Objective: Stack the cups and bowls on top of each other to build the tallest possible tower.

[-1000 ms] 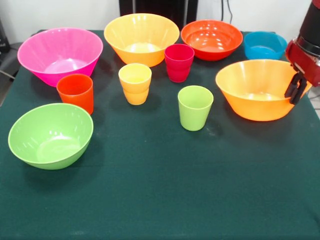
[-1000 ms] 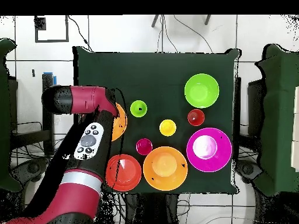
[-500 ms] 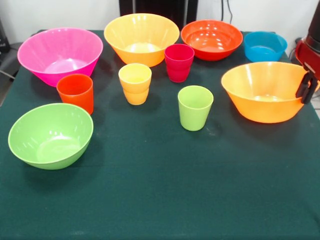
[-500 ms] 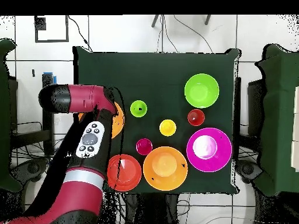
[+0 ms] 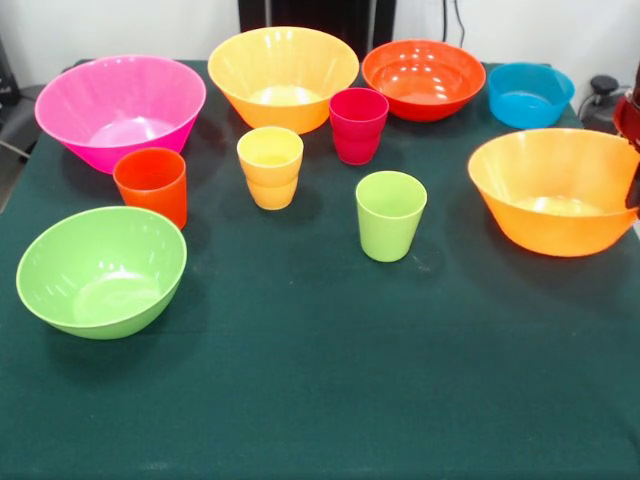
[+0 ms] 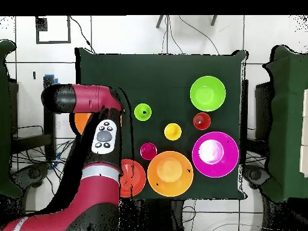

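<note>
Change vs. a second ago: the near orange bowl (image 5: 560,190) has been shifted sideways to the right edge of the front view, and the arm (image 6: 99,144) has been swung along with it. Only a sliver of the gripper (image 5: 635,195) is seen at that edge, against the bowl's rim. It is clamped on the rim. As bowl and arm were moved together, a rim hold is clear, so the first pick is probably under way.

No stacking is done yet. The second orange bowl (image 5: 283,75), pink bowl (image 5: 120,105) and red-orange cup (image 5: 151,185) are left standing apart on the table (image 5: 320,400).

Orientation: the moved bowl is kept mouth up, axis vertical, rim roughly level. Overhead, it is mostly hidden under the arm, with only an orange sliver shown.
</note>
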{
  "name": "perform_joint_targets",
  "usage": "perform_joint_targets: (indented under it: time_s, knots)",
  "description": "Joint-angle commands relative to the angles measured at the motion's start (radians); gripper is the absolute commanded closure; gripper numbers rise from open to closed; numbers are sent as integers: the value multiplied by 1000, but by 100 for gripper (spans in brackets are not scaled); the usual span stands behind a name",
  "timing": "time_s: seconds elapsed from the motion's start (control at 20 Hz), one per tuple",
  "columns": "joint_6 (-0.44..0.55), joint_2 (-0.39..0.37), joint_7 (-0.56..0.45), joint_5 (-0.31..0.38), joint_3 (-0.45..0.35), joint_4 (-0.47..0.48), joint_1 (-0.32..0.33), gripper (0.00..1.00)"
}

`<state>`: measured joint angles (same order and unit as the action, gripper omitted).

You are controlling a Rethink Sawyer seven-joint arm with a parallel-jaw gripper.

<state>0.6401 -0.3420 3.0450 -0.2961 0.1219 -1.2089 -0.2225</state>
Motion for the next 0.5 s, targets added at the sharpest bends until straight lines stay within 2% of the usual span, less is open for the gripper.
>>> perform_joint_targets:
  time_s: [0.05,0.25,0.4,0.5]
  knots:
    - [-105,-18,-350,97,-263,-87,93,100]
    - [-152,-12,-407,139,-356,-93,148,100]
    - [-145,-5,-445,157,-422,-85,191,100]
    - [-137,-18,-448,175,-436,-98,202,100]
